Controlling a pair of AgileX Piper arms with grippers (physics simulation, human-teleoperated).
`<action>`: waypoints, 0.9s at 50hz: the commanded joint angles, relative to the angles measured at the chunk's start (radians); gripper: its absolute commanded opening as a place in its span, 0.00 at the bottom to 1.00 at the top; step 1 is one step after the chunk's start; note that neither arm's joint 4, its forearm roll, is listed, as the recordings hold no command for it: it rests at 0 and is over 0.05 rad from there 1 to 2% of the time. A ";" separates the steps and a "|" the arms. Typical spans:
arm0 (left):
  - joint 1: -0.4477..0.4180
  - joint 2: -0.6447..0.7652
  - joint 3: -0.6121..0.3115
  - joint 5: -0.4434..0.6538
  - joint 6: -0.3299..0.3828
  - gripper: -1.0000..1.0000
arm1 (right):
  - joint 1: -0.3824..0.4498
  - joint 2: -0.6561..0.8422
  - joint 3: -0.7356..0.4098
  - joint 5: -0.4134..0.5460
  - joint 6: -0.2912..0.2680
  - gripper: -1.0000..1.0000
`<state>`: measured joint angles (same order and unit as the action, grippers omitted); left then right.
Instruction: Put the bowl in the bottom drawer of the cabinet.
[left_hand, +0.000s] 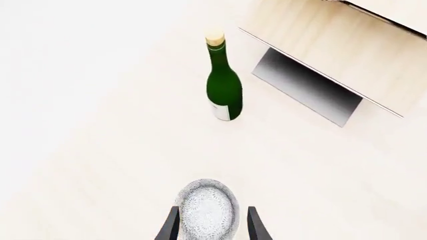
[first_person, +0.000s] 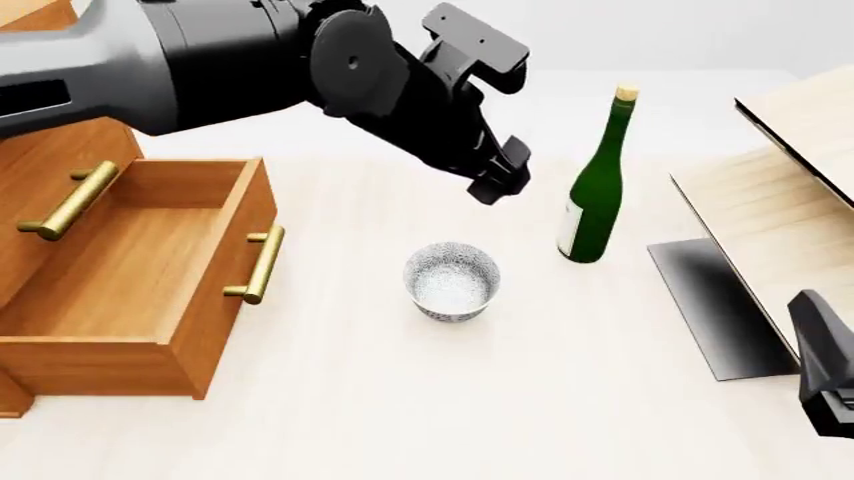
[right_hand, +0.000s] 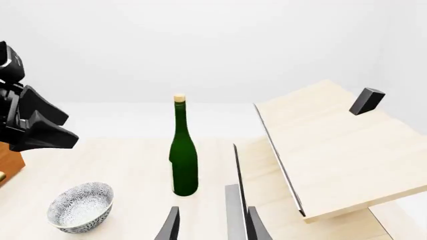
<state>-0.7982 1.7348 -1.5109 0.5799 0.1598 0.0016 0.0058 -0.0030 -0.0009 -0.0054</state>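
The bowl (first_person: 453, 281), a small round white one with a fine blue-grey speckled pattern, stands upright on the pale table (first_person: 400, 400), between the pulled-out bottom drawer (first_person: 127, 290) of the tall orange-brown wooden cabinet (first_person: 54, 170) and the tall green glass bottle (first_person: 597, 190) with its cork stopper. It looks stiff, light and smooth-glazed, so probably slippery and liable to chip if dropped. I judge the rim the best place to take hold, one finger inside and one outside the wall, since the body seems too wide and rounded for a secure squeeze.

The left gripper (first_person: 497, 172) hangs above the table behind the bowl, holding nothing; its fingers are spread, and in the left wrist view the bowl sits just ahead of the gap between them. The right gripper (right_hand: 212, 225) waits low at the near right, also empty, its fingers apart.

The front view alone shows the drawer open, with its brass bar handle (first_person: 256, 265) facing the bowl (neither wrist view takes in more than a corner of the drawer box). The right wrist view gives the bowl's side profile and its flaring wall, while the left wrist view shows how the fingers line up with it. The pale light-wood furniture with a black panel (first_person: 761, 230) stands right of the bottle.
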 joint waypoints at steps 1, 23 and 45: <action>-0.012 0.023 -0.006 0.025 -0.005 1.00 | 0.000 0.000 0.000 0.000 0.000 1.00; -0.052 0.147 0.011 -0.015 -0.051 1.00 | 0.000 0.000 0.000 0.000 0.000 1.00; -0.049 0.229 0.007 -0.014 -0.065 1.00 | 0.000 0.000 0.000 0.000 0.000 1.00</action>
<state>-0.8484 1.9258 -1.5019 0.5623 0.1006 0.0016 0.0058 -0.0030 -0.0009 -0.0054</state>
